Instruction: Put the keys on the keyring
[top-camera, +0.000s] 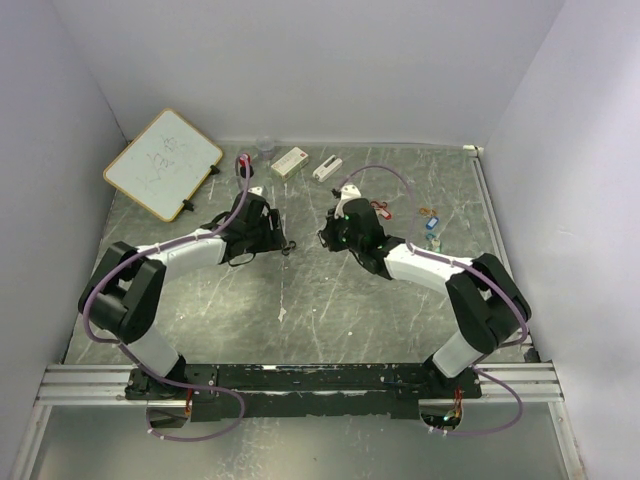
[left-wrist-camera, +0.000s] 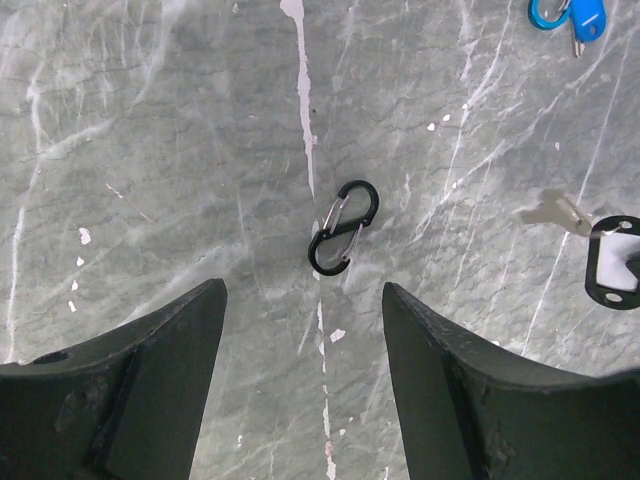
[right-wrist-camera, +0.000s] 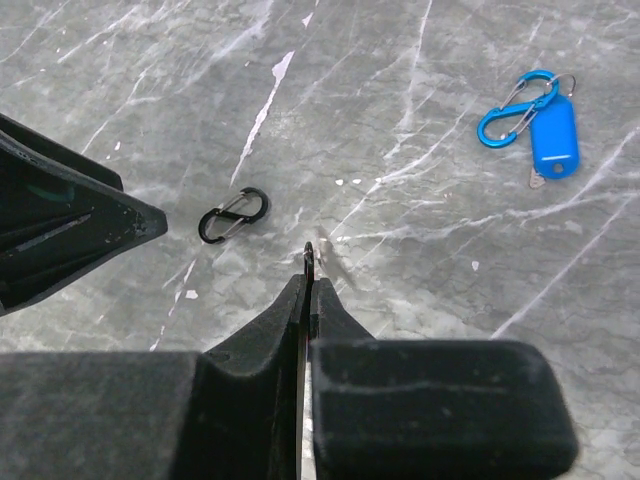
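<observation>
Two arms built alike, the left arm (top-camera: 160, 270) and the right arm (top-camera: 440, 275): chunky black joint housings with white shells on the links between. A mauve cable (top-camera: 95, 300) loops loosely along each from base to wrist, and a short orange lead shows at each base. Both are bolted to a black plate (top-camera: 300, 380) that sits on silver aluminium rails (top-camera: 80, 385). A small green light (top-camera: 432, 417) glows by the right base. The left gripper (left-wrist-camera: 305, 300) has matte black wedge fingers (left-wrist-camera: 150, 380), a little scuffed. The right gripper (right-wrist-camera: 308, 275) has black fingers (right-wrist-camera: 275, 320) tapering to thin tips off a blocky black body
</observation>
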